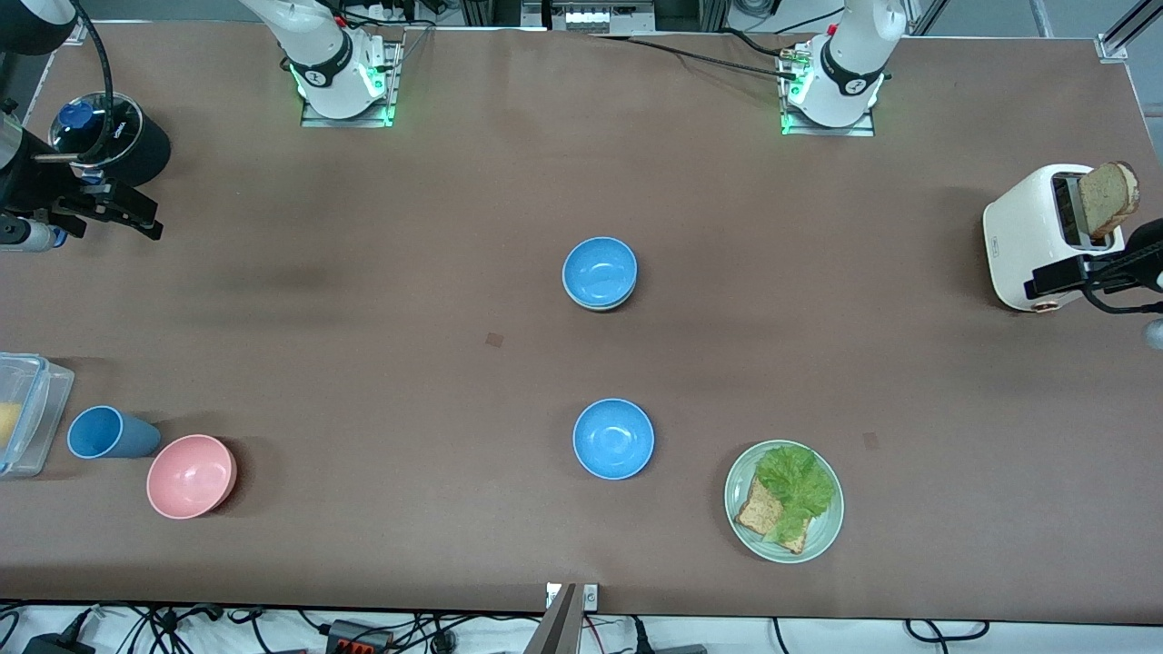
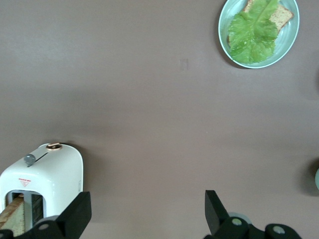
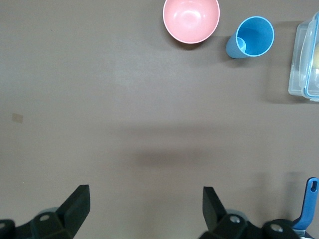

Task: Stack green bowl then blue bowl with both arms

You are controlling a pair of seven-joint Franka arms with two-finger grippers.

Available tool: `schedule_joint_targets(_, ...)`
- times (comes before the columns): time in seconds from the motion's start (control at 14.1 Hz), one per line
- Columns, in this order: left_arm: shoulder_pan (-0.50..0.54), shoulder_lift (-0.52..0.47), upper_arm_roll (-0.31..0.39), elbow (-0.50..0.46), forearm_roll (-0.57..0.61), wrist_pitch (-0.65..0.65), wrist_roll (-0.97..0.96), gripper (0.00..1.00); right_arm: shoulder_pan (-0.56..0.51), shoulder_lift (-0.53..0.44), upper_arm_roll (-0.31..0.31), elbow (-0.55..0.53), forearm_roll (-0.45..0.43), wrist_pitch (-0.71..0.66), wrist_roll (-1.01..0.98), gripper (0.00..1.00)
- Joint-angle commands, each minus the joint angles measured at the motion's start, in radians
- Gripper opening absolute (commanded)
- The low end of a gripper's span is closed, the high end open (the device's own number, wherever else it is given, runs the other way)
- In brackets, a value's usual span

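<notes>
A blue bowl (image 1: 600, 270) sits nested in the green bowl (image 1: 598, 307) at the table's middle; only a thin pale rim of the green bowl shows under it. A second blue bowl (image 1: 613, 439) stands alone, nearer the front camera. My left gripper (image 1: 1058, 280) hangs open and empty over the toaster's edge at the left arm's end; it also shows in the left wrist view (image 2: 148, 214). My right gripper (image 1: 123, 211) hangs open and empty at the right arm's end; it also shows in the right wrist view (image 3: 146, 209). Both are well away from the bowls.
A white toaster (image 1: 1036, 238) with a bread slice (image 1: 1108, 197) stands at the left arm's end. A pale-green plate (image 1: 822, 536) holds lettuce and toast. A pink bowl (image 1: 191, 476), blue cup (image 1: 107, 433), clear container (image 1: 27, 413) and black jar (image 1: 118, 141) are at the right arm's end.
</notes>
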Motion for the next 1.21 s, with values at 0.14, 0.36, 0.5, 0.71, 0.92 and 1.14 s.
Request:
schedule_joint_targets(0.14, -0.011, -0.017, 0.007, -0.031, -0.039, 0.016, -0.008, 1.00, -0.004, -0.008, 0.006, 0.009, -0.006, -0.017, -0.003, 1.00)
schedule_joint_targets(0.36, 0.000, -0.015, 0.009, -0.034, -0.039, 0.016, -0.006, 1.00, -0.005, -0.008, 0.005, 0.009, -0.005, -0.014, -0.003, 1.00)
schedule_joint_targets(0.5, 0.003, -0.018, 0.010, -0.045, -0.038, 0.017, 0.000, 1.00, -0.005, -0.007, 0.005, 0.009, 0.000, -0.011, -0.003, 1.00)
schedule_joint_targets(0.71, 0.005, -0.020, 0.010, -0.049, -0.036, 0.027, 0.003, 1.00, -0.007, -0.005, 0.005, 0.009, 0.000, -0.009, -0.003, 1.00)
schedule_joint_targets(0.92, 0.005, -0.032, 0.013, -0.075, -0.029, 0.028, -0.009, 1.00, -0.007, -0.005, 0.005, 0.009, 0.000, -0.011, -0.003, 1.00)
schedule_joint_targets(1.14, 0.003, -0.044, 0.012, -0.086, -0.024, 0.017, -0.029, 1.00, -0.007, -0.007, 0.003, 0.009, 0.000, -0.012, -0.003, 1.00)
